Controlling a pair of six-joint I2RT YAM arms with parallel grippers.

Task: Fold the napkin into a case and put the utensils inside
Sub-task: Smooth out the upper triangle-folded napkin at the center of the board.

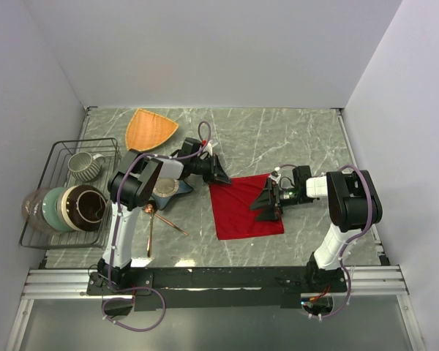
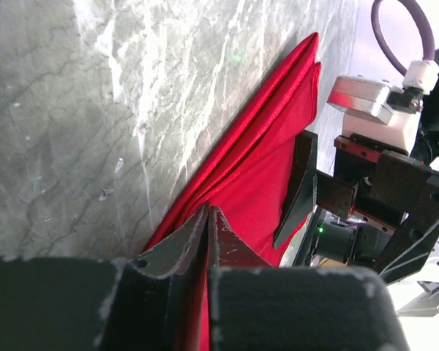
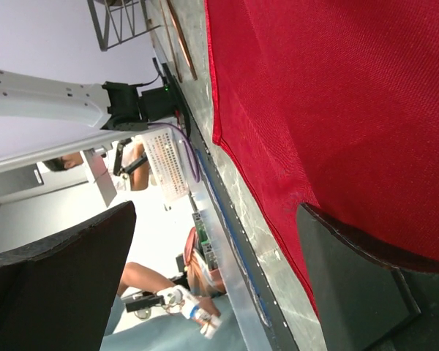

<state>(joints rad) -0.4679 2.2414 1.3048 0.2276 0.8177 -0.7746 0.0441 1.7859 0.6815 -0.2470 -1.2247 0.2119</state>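
The red napkin (image 1: 243, 212) lies flat on the marble table, partly folded, with a doubled edge showing in the left wrist view (image 2: 256, 153). My left gripper (image 1: 223, 177) is at the napkin's far left corner. Its fingers (image 2: 207, 210) are shut, with red cloth pinched between them. My right gripper (image 1: 267, 206) stands open over the napkin's right edge. One of its fingers (image 3: 366, 292) rests above the cloth (image 3: 336, 95) and the other is over it too. The copper utensils (image 1: 155, 219) lie on the table left of the napkin, near the left arm's base.
A blue star-shaped dish (image 1: 177, 191) sits under the left arm. An orange triangular plate (image 1: 151, 128) is at the back left. A wire rack (image 1: 58, 150) with a mug and bowls stands at the far left. White walls close in three sides.
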